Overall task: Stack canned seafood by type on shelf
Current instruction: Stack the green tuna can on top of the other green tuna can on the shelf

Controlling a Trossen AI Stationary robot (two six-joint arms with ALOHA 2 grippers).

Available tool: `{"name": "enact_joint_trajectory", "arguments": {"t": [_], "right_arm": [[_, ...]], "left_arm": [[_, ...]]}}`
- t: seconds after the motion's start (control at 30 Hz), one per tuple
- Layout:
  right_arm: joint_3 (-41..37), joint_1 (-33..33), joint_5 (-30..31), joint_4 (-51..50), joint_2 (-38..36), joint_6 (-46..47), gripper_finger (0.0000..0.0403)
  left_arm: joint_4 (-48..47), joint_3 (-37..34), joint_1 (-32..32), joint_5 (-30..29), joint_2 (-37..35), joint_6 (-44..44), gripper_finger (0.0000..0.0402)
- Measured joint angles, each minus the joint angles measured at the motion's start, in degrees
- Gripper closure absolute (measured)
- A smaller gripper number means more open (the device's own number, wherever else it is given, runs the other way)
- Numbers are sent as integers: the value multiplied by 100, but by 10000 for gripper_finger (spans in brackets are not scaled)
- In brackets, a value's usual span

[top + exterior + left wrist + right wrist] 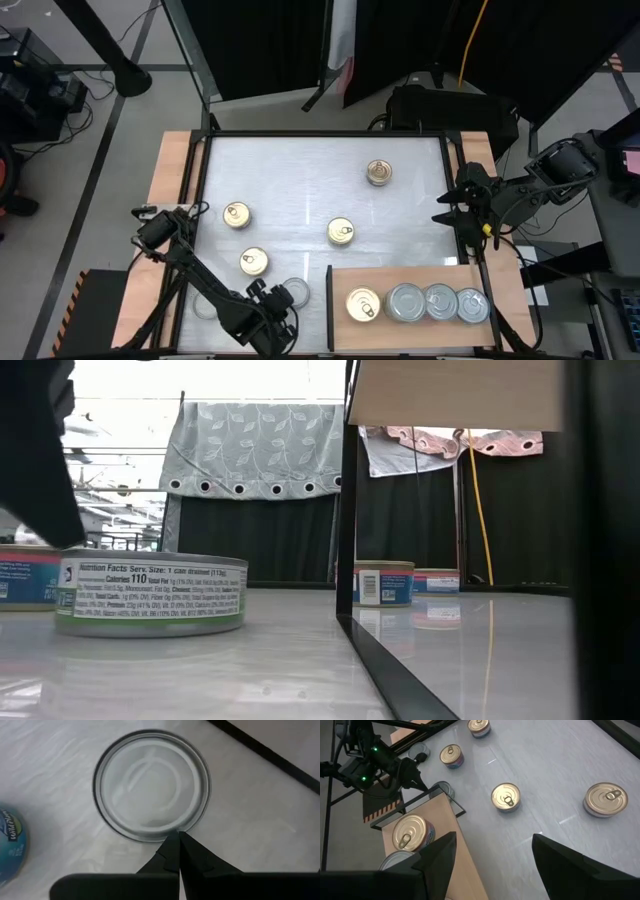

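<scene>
**Left fingers pressed together at a silver tin; right fingers apart over the bench edge**

My left fingers [176, 851] are together, nothing between them, tips just at the rim of a plain silver-topped tin [151, 791] that sits flat on the white bench [300, 180]. I cannot tell whether the tips touch the rim or hover above it. Off to one side of these fingers, a blue-labelled tin [10, 845] shows at the frame edge.

My right fingers [492, 852] stand apart, holding nothing, raised near the bench's right border. Ahead of them and below lies the shelf [345, 280], a light-brown board. On it, a row of four tins: one gold-topped tin [363, 305] nearest my left fingers, then three silver-topped tins [438, 303] running toward my right side, touching or nearly so.

Beyond my right fingers, out on the bench, four gold pull-ring tins lie well apart from one another: [380, 173], [341, 232], [237, 215], [254, 262]. The last is the nearest to my left fingers.
</scene>
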Motion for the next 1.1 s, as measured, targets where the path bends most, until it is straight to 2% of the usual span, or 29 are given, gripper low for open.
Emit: {"name": "enact_joint_trajectory", "arguments": {"t": [0.57,0.77,0.97,1.1], "right_arm": [[0,0,-2,0,0,-39,152],[0,-1,-3,0,0,-39,152],[0,0,-5,-1,-2,-100,152],[0,0,-7,-2,-2,-129,152]], "left_arm": [[64,-104,101,201,-15,-21,401],[44,-137,-46,264,10,-68,402],[-40,-173,-291,728,224,-702,402],[-90,-116,-429,669,198,-1147,402]]}}
